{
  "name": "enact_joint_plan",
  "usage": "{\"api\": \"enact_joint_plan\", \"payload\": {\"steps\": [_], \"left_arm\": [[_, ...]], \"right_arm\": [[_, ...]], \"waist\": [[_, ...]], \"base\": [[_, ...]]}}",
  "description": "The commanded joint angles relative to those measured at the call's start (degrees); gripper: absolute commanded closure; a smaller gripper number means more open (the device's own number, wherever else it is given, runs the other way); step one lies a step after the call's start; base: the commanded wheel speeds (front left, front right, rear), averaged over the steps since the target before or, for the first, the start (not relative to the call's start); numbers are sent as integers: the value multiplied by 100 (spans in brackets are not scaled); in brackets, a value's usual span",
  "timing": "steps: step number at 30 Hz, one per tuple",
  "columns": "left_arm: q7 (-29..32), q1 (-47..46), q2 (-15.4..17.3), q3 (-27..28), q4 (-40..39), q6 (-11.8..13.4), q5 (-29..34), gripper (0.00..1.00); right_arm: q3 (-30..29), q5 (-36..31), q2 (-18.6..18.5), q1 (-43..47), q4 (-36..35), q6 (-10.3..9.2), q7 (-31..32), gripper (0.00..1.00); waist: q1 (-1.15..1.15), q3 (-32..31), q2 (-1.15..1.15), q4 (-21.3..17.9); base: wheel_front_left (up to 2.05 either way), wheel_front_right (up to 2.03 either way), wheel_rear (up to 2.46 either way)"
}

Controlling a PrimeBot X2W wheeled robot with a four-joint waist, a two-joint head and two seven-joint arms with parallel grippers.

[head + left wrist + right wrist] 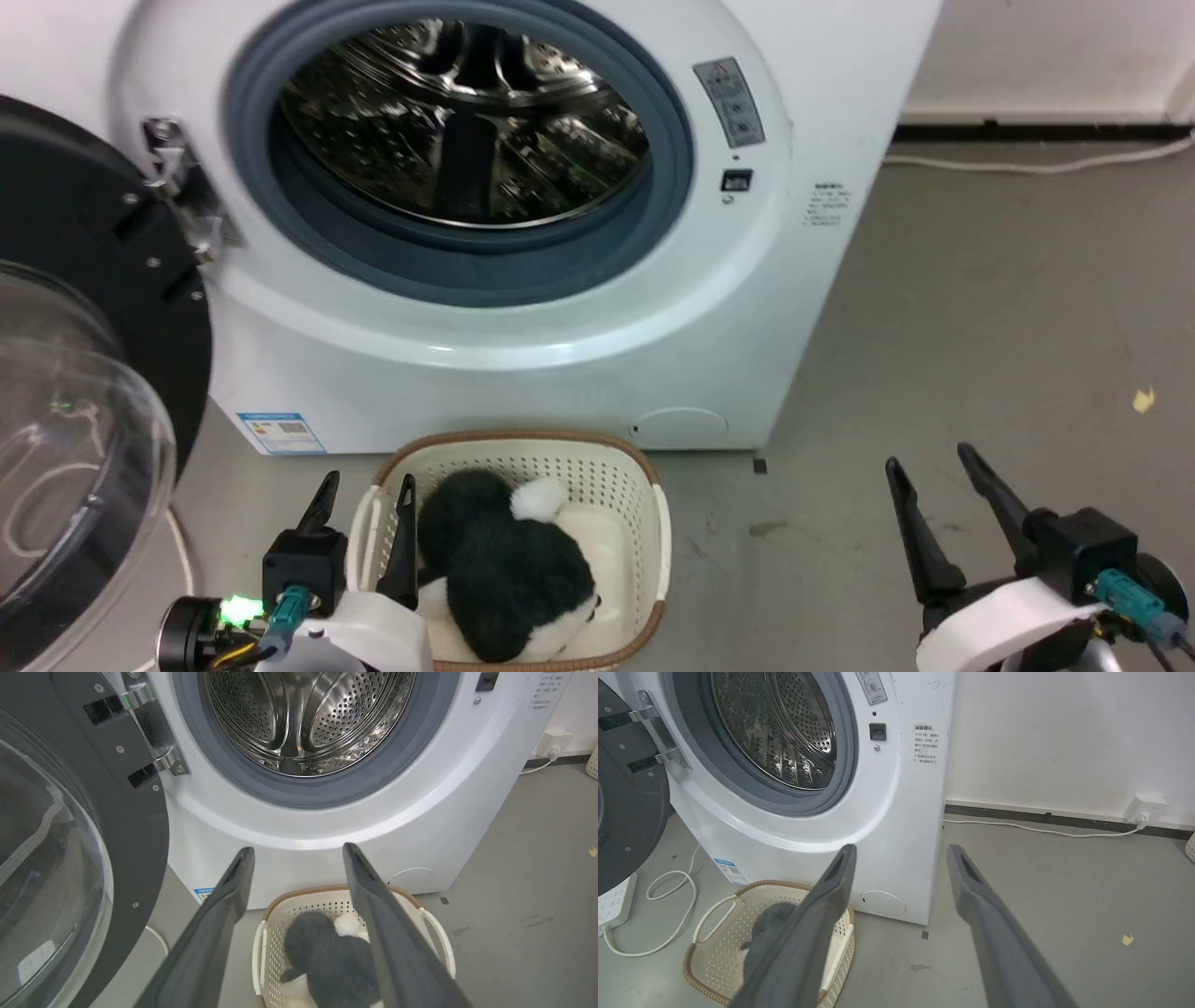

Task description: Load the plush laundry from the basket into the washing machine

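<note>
The black-and-white plush laundry (509,574) lies inside the cream basket (644,485) on the floor before the washing machine (523,336), whose steel drum (462,121) shows bare through the open port. My left gripper (366,490) stands open at the basket's left rim, above it, with nothing between its fingers. My right gripper (929,467) is open over bare floor to the right of the basket. In the left wrist view the plush laundry (327,961) sits below my open left gripper (296,851). In the right wrist view the basket (719,914) lies lower left of my open right gripper (899,849).
The washer's black-framed clear door (84,392) hangs open at the left. A white cable (1041,829) runs along the wall to a socket (1146,807). A power strip (614,900) with a looped cord lies left of the basket. Grey floor spreads to the right.
</note>
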Motion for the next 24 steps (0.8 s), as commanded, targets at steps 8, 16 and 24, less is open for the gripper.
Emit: {"api": "enact_joint_plan", "payload": {"steps": [8,16,24], "left_arm": [[26,-316,168,-50,452,-111,-101,0],[87,-523,360,-216,920,-216,-101,0],[280,-823,511,-525,1499,-310,-230,0]], "right_arm": [[57,283,-1,-261,-29,-2,-143,0],[154,461,-1,-370,-2,-2,-239,0],[191,617,-1,-445,-5,-2,-334,0]], "waist": [[-1,443,0,-308],[-1,770,0,-530],[-1,1079,0,-724]], "base": [[0,0,0],[0,0,0],[0,0,0]]}}
